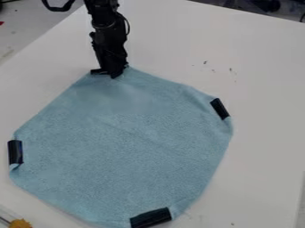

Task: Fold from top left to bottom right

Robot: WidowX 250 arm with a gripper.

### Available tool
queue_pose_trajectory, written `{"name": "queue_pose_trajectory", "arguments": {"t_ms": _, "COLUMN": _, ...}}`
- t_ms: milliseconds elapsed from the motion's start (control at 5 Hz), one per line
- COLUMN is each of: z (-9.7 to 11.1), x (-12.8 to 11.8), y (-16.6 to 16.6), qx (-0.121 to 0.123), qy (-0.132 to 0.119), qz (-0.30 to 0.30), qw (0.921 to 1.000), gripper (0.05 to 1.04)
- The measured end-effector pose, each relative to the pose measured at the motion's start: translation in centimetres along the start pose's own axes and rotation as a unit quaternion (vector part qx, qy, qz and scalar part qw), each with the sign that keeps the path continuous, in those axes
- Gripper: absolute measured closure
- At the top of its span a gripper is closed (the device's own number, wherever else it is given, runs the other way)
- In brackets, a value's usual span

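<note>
Black strip marks the near corner of a light-blue fabric cloth spread on a white worktop. Above its far corner, a black robot arm hangs nearly upright from the top edge, its black hand pointing down at the cloth; whether the hand is spread or pressed together cannot be told. Diamond-like, the cloth points its corners up, down, left and right, its long axis unclear.

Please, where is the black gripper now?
In the camera view, the gripper is in the upper part, left of the middle, at the top edge of the blue cloth.
</note>
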State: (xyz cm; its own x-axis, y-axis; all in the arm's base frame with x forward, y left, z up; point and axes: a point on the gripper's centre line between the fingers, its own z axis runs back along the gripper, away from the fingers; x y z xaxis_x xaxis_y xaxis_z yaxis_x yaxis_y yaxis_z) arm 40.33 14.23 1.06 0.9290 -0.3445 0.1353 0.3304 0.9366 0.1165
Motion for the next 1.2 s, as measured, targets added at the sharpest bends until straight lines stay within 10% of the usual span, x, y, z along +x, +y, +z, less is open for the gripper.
{"name": "queue_pose_trajectory", "arguments": {"t_ms": 400, "z": 3.0, "x": -0.3, "y": 0.3, "qx": 0.053, "qy": -0.035, "qz": -0.006, "qw": 0.998, "gripper": 0.998}}
{"name": "queue_pose_trajectory", "arguments": {"t_ms": 800, "z": 7.7, "x": -2.0, "y": -3.7, "qx": 0.105, "qy": -0.052, "qz": -0.036, "qw": 0.9925, "gripper": 1.017}}
{"name": "queue_pose_trajectory", "arguments": {"t_ms": 1200, "z": 4.9, "x": -6.4, "y": -10.2, "qx": 0.064, "qy": -0.019, "qz": -0.023, "qw": 0.9975, "gripper": 1.017}}
